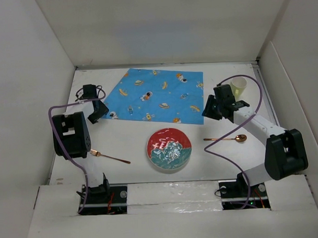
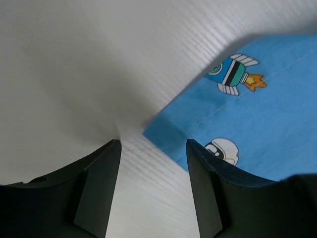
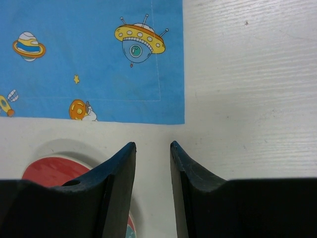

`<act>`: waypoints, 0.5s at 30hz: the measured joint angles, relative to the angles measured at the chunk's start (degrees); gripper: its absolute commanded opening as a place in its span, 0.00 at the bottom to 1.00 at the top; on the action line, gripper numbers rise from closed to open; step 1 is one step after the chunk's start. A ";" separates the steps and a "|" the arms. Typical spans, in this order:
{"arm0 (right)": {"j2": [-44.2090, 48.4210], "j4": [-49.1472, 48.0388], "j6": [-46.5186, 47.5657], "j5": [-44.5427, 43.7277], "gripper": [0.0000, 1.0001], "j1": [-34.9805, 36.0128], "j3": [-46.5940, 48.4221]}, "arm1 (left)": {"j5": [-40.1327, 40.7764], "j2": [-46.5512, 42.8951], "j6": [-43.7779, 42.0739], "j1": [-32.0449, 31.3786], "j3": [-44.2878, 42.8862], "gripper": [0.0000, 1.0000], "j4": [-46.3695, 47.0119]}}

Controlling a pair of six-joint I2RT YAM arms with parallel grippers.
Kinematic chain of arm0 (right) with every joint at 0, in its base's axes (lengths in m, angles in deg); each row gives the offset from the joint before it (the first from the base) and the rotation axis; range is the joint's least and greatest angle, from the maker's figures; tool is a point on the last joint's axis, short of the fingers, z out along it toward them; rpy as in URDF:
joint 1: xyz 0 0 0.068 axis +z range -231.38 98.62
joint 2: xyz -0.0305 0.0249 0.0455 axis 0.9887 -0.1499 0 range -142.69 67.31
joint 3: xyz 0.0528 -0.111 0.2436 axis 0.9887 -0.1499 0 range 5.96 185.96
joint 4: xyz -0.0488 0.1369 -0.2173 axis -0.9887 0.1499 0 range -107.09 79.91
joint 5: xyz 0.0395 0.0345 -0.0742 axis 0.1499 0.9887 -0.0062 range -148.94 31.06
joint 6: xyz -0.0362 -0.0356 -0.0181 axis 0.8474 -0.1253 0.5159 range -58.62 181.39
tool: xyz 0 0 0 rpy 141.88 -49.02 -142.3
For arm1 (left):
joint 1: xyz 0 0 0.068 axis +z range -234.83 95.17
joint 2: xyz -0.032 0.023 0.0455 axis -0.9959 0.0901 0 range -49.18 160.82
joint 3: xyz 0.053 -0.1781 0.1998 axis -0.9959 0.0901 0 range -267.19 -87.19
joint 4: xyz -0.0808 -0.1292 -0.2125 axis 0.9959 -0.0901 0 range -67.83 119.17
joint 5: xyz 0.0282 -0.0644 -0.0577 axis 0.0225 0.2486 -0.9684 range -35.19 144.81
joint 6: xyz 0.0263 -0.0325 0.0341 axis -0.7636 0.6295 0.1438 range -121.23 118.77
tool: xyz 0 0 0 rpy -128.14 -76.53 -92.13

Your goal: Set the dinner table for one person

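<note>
The white bench (image 1: 129, 134) lies below both arms and carries everything. At the left, the left gripper (image 2: 153, 145) hangs above it with its jaws moderately wide, and the left corner of the blue mat (image 2: 257, 124) sits just ahead between them. A fork (image 1: 109, 157) lies near the left arm, then a red plate (image 1: 169, 149), then a spoon (image 1: 227, 139). The right gripper (image 3: 153, 145) has only a narrow gap, over bare bench just before the mat's right corner. A cup (image 1: 238, 86) stands behind it.

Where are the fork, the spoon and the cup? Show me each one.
fork (image 1: 111, 157), top external view, middle of its handle.
spoon (image 1: 241, 138), top external view, on its bowl.
cup (image 1: 238, 87), top external view, on its open top.
</note>
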 measured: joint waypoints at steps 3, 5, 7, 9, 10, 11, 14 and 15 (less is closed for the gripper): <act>0.00 -0.28 -0.02 0.28 0.40 0.00 -0.17 | 0.66 2.10 -0.09 -0.39 -2.34 0.48 0.50; 0.00 -0.52 -0.07 0.37 0.40 0.00 -0.17 | 1.27 3.23 -0.22 -0.68 -3.69 0.46 0.66; 0.00 -0.70 -0.24 0.44 0.40 -0.07 -0.24 | 2.21 4.24 -0.39 -1.05 -4.76 0.35 0.83; -0.04 -0.94 -0.48 0.46 0.40 -0.35 -0.42 | 3.10 5.09 -0.59 -1.46 -5.64 0.26 0.87; -0.04 -1.20 -0.59 0.46 0.41 -0.46 -0.70 | 3.41 5.46 -0.72 -1.73 -5.99 0.18 1.01; -0.11 -1.25 -0.66 0.46 0.44 -0.68 -0.96 | 3.65 5.73 -0.74 -1.90 -6.27 0.15 1.09; -1.29 -1.20 -0.66 0.22 0.48 -1.40 -1.11 | 4.07 5.92 -0.94 -2.21 -6.36 0.06 1.27; -1.95 -1.16 -0.63 0.04 0.49 -1.51 -1.11 | 4.13 5.92 -1.03 -2.25 -6.36 0.03 1.25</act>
